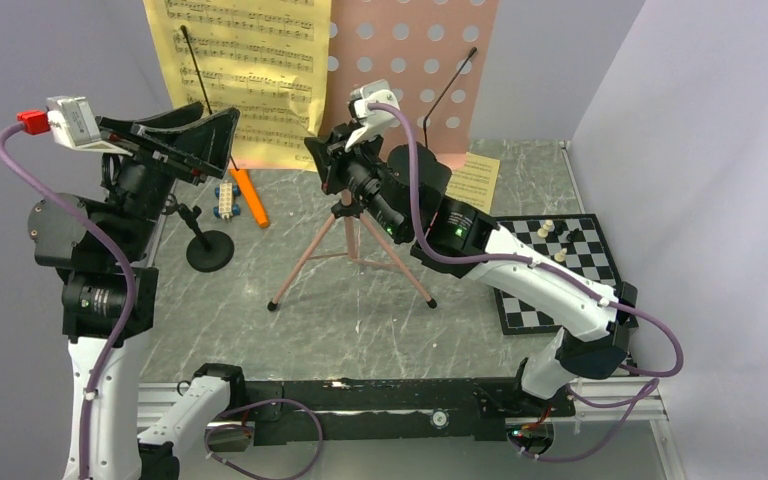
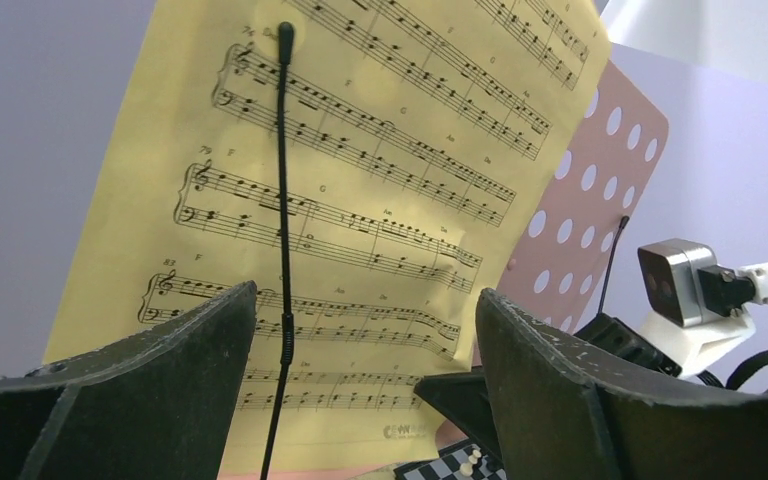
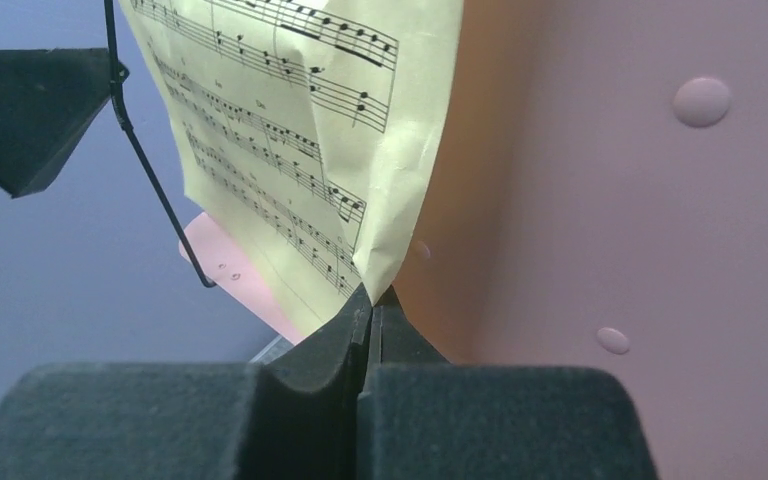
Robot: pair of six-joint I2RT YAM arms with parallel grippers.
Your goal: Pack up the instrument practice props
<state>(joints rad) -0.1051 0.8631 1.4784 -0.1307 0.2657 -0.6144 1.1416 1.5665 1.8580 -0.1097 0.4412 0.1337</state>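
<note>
The pink hole-punched music stand [image 1: 420, 60] stands at the back on tripod legs [image 1: 350, 250]. A yellow sheet-music page [image 1: 250, 70] hangs on its left half behind a black wire arm [image 1: 205, 85]. My right gripper [image 1: 316, 146] is shut on that page's lower right corner, as the right wrist view [image 3: 371, 300] shows. My left gripper [image 1: 222, 112] is open and empty, raised in front of the page [image 2: 360, 200]. A second yellow page [image 1: 475, 180] lies on the table. The orange microphone [image 1: 250, 197] lies beside the black round-based mic stand [image 1: 210, 250].
Small blue-and-white blocks [image 1: 225, 200] lie next to the microphone. A chessboard [image 1: 560, 270] with pieces sits at the right under my right arm. Grey walls close in the back and both sides.
</note>
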